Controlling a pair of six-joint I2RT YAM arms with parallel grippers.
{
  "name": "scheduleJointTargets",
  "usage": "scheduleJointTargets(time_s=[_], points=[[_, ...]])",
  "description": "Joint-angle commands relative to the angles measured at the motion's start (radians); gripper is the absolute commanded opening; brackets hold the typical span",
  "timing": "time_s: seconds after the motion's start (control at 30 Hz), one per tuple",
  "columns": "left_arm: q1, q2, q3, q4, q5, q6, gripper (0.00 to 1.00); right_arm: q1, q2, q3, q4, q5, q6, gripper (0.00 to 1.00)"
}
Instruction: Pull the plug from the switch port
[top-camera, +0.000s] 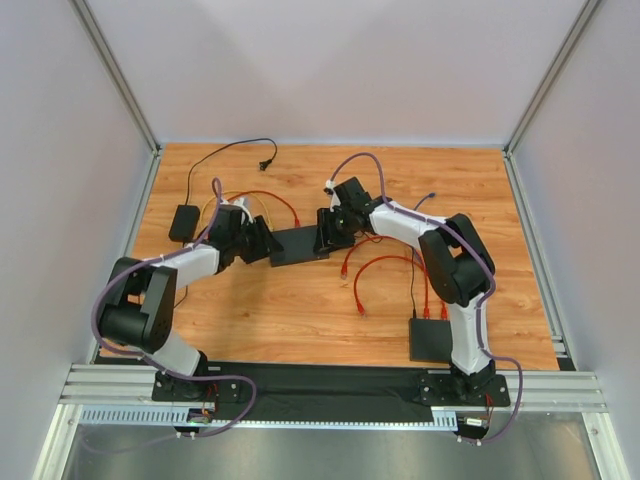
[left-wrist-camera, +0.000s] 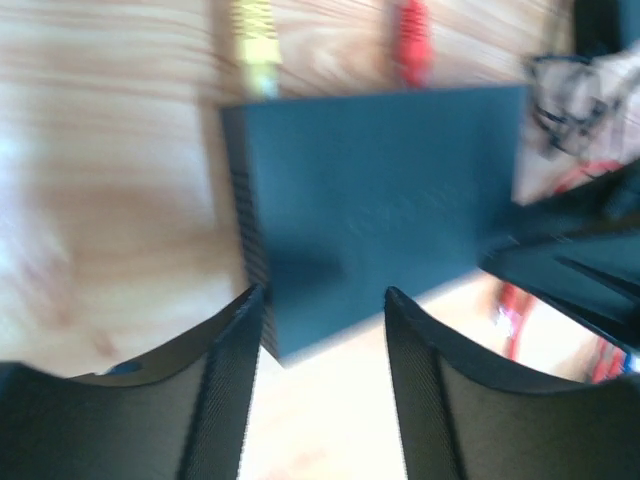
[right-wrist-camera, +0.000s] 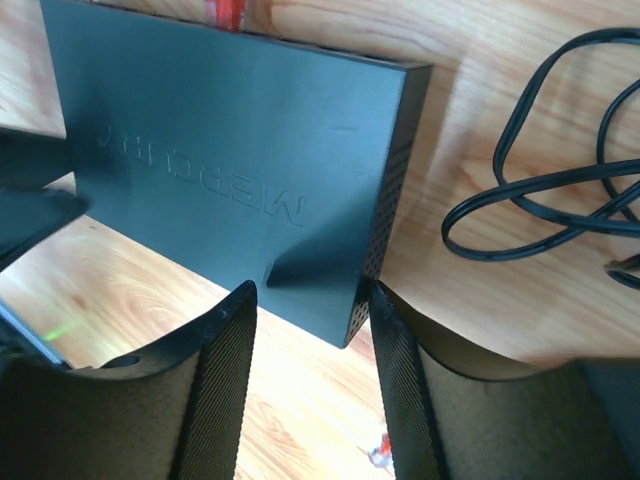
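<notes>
**Two hands flank network switch, plugs at its far edge**

A black network switch (top-camera: 298, 246) lies flat near the middle of the wooden counter (top-camera: 300, 320), with one robot arm reaching in from each side. The left hand (left-wrist-camera: 323, 296) sits over the switch's left end and the right hand (right-wrist-camera: 308, 290) over its right end. The two hands face each other across the box.

Seen from each wrist, the fingers stand partly apart with a corner of the switch between them. The pictures do not show whether either hand is pressing the casing or merely straddling it. In the right wrist view one fingertip (right-wrist-camera: 375, 300) sits right against the vented side wall, and raised lettering shows on the lid.

The left wrist view is blurred. It shows a yellow plug (left-wrist-camera: 258, 45) and a red plug (left-wrist-camera: 413, 40) meeting the edge of the switch farthest from the arm bases, side by side but apart. Neither hand is on a plug.

Red cables (top-camera: 375, 270) loop loosely over the counter to the right of the switch. A coiled black cable (right-wrist-camera: 540, 190) lies just beside the switch's right end. A small black adapter (top-camera: 185, 222) rests well off to the left, and another black box (top-camera: 432, 340) sits near the right arm's base.
</notes>
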Motion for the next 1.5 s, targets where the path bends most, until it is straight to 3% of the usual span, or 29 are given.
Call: scheduleJointTargets(time_s=[0.0,0.13,0.23,0.3,0.33,0.47,0.53,0.7,1.13,1.47], points=[[-0.034,-0.141,0.024,-0.063,0.058,0.006,0.6,0.031,-0.015,0.105,-0.112,0.059,-0.096,0.52],[-0.031,-0.21,0.14,-0.215,-0.063,0.084,0.69,0.031,-0.038,0.14,-0.185,0.165,-0.135,0.55],[-0.004,-0.174,0.237,-0.263,-0.033,0.124,0.72,0.031,-0.064,0.131,-0.194,0.17,-0.148,0.55],[0.058,-0.119,0.258,-0.197,0.042,0.115,0.68,0.036,-0.061,0.143,-0.208,0.138,-0.149,0.55],[0.082,-0.099,0.251,-0.15,0.146,0.101,0.68,0.036,-0.055,0.169,-0.217,0.109,-0.149,0.54],[0.203,0.019,0.212,0.207,0.4,-0.032,0.61,0.036,-0.014,0.229,-0.246,0.037,-0.145,0.52],[0.23,0.095,0.23,0.249,0.476,-0.025,0.57,0.039,0.014,0.246,-0.245,0.009,-0.142,0.51],[0.244,0.168,0.225,0.311,0.509,-0.013,0.55,0.037,0.077,0.264,-0.212,-0.012,-0.14,0.49],[0.308,0.376,0.33,0.101,0.537,0.067,0.44,0.042,0.143,0.278,-0.196,0.02,-0.175,0.47],[0.313,0.406,0.36,0.059,0.578,0.116,0.47,0.05,0.172,0.266,-0.194,0.007,-0.18,0.46]])
